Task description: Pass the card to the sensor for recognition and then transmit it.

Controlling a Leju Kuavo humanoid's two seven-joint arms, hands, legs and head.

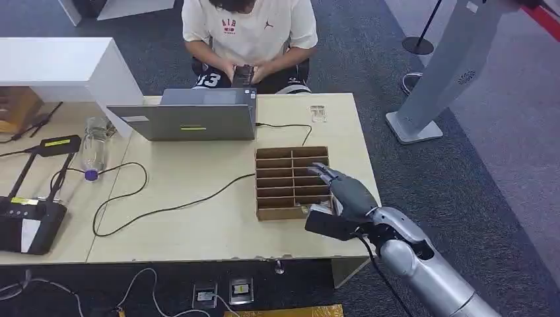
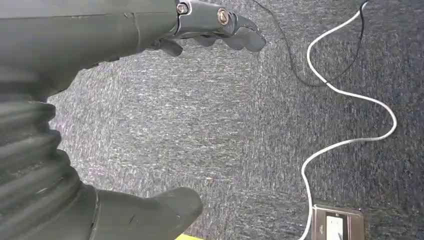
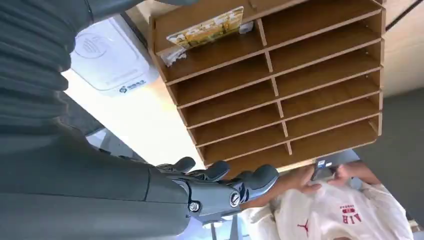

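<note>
A wooden box of slots (image 1: 277,178) stands on the table to the right of its middle. In the right wrist view a yellow picture card (image 3: 205,27) lies in an end slot of the box (image 3: 280,85), next to the white card sensor (image 3: 107,60) on the tabletop. My right hand (image 1: 343,188) hovers over the box's right column with its fingers (image 3: 225,182) stretched out and nothing in them. My left hand (image 2: 100,40) hangs over the carpet, fingers apart and holding nothing.
A person (image 1: 247,30) sits behind the table holding a phone. A grey laptop (image 1: 191,119), a water bottle (image 1: 92,148), black cables (image 1: 165,208) and black devices (image 1: 26,221) lie to the left. A white stand base (image 1: 413,125) is on the carpet to the right. A floor socket (image 2: 335,222) and white cable (image 2: 350,95) lie below my left hand.
</note>
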